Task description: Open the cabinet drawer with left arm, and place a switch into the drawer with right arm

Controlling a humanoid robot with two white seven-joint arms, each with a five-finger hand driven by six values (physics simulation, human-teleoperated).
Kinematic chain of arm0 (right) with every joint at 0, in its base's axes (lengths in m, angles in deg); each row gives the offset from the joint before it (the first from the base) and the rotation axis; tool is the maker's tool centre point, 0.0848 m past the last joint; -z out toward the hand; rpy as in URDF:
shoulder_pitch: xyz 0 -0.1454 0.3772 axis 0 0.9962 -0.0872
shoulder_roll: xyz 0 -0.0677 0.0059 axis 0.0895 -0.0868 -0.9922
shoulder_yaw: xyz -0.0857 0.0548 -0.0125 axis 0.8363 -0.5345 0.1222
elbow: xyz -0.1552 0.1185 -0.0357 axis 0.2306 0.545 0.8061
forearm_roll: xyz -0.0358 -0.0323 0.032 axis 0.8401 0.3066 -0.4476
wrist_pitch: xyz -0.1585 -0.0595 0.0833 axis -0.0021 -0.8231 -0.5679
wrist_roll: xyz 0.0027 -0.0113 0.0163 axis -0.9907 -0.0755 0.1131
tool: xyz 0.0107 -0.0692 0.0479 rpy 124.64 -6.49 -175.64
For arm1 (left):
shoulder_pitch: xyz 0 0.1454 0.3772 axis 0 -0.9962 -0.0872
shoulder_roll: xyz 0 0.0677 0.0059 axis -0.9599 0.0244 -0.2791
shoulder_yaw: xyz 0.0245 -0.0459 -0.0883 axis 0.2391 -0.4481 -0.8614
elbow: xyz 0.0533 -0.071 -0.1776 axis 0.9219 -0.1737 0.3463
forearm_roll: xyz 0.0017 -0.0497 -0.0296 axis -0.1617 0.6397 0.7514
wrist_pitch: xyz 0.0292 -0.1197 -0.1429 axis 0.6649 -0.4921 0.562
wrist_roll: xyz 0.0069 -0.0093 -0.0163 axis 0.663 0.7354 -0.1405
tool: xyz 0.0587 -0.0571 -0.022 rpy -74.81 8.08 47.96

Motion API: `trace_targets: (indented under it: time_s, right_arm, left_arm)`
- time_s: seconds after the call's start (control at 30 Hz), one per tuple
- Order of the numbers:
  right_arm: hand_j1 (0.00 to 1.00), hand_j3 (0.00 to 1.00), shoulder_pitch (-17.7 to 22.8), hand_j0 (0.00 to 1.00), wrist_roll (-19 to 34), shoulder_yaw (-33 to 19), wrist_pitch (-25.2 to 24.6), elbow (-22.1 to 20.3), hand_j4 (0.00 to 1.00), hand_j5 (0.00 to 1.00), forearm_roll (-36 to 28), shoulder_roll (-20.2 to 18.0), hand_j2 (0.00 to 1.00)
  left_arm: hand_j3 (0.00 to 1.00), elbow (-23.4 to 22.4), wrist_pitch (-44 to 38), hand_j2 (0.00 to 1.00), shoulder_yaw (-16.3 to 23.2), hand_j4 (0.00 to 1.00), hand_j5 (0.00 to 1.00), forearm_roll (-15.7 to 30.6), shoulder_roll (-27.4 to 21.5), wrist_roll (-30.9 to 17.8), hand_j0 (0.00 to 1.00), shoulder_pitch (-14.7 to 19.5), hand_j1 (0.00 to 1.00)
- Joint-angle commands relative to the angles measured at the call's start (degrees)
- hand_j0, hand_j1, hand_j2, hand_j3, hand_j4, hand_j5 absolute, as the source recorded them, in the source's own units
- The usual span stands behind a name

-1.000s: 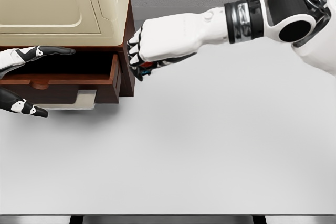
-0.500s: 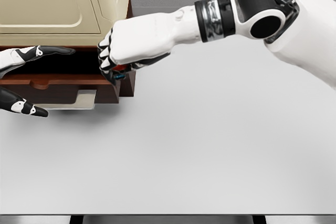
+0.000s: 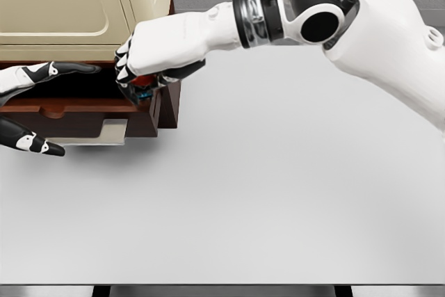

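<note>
a: head view first. where is the right hand [image 3: 142,57]?

b: up at ten o'clock, over the right end of the pulled-out drawer [image 3: 76,106], fingers curled tight around the switch [image 3: 142,92], a small red and blue thing peeking from under the knuckles.

a: and the left hand [image 3: 28,106]?

b: at nine o'clock by the frame edge, fingers spread either side of the drawer front, gripping nothing.

a: the cabinet [image 3: 90,46]?

b: brown with a cream top, at eleven o'clock on the white table [image 3: 278,193].
</note>
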Motion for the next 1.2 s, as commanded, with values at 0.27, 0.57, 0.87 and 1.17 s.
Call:
trace_targets:
  time_s: [0.27, 0.57, 0.87, 1.17]
  right_arm:
    - [0.44, 0.44, -0.9, 0.44, 0.0, 0.5, -0.2, 6.5, 0.44, 0.44, -0.3, 4.2, 0.44]
    - [0.44, 0.44, -1.0, 0.44, 0.0, 1.0, -0.2, 9.4, 0.44, 0.44, -0.3, 6.2, 0.44]
    - [0.59, 0.59, -1.3, 0.59, 0.0, 1.8, -0.2, 11.9, 0.59, 0.59, -0.2, 7.9, 0.59]
    - [1.00, 1.00, -1.2, 1.00, 0.0, 1.8, -0.2, 11.3, 1.00, 1.00, -0.1, 7.9, 1.00]
  left_arm:
    - [1.00, 0.0, -0.1, 1.00, 0.0, 1.00, 1.00, 0.5, -0.1, 0.0, 1.00, -0.1, 1.00]
    - [1.00, 0.0, -0.1, 1.00, 0.1, 1.00, 1.00, 0.5, 0.1, 0.0, 1.00, -0.3, 1.00]
    - [1.00, 0.0, -0.1, 1.00, 0.1, 1.00, 1.00, 0.5, 0.1, 0.0, 1.00, -0.3, 1.00]
    - [1.00, 0.0, -0.1, 1.00, 0.1, 1.00, 1.00, 0.5, 0.0, 0.0, 1.00, -0.5, 1.00]
